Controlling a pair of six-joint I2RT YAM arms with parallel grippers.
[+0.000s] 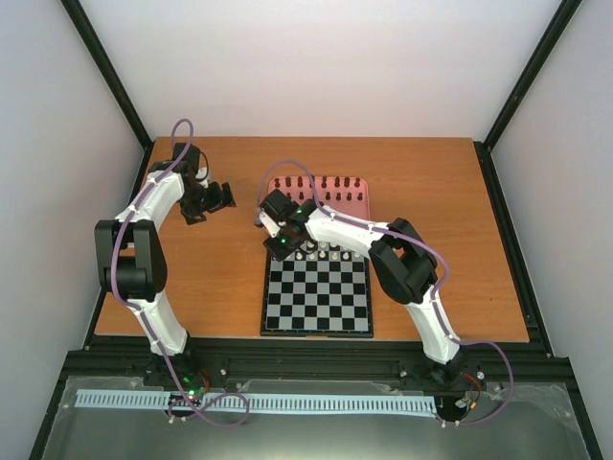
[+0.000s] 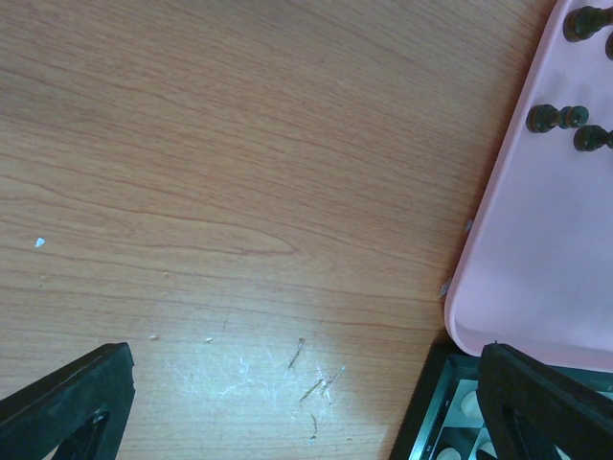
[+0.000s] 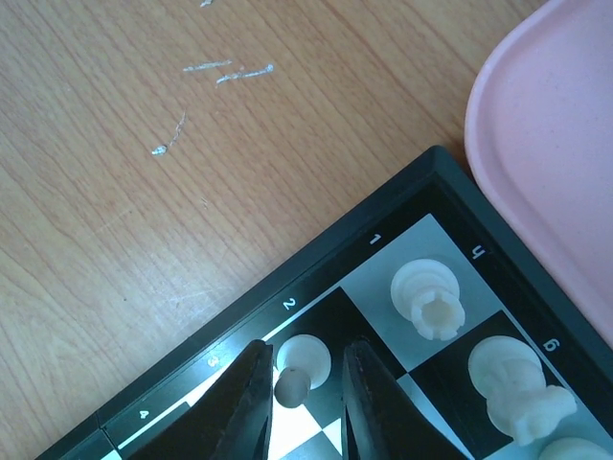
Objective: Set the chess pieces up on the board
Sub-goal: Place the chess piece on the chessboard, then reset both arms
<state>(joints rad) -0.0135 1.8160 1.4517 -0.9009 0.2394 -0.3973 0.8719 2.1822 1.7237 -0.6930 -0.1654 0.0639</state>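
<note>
Stooping right arm (image 1: 337,230), seemingly astride pawn (image 3: 305,356)

table (image 2: 239,144): matt wood grain, scratched
tray (image 2: 536,268): matt plastic
board (image 3: 316,264): smooth, slight sheen
pieces (image 3: 428,299): smooth plastic

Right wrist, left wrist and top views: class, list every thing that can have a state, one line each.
right pincer: slightly open, straddling the white pawn
left pincer: wide open, empty
white pawn: standing on the chessboard
chessboard: lying flat, partly set with white pieces
pink tray: holding dark pieces
</note>
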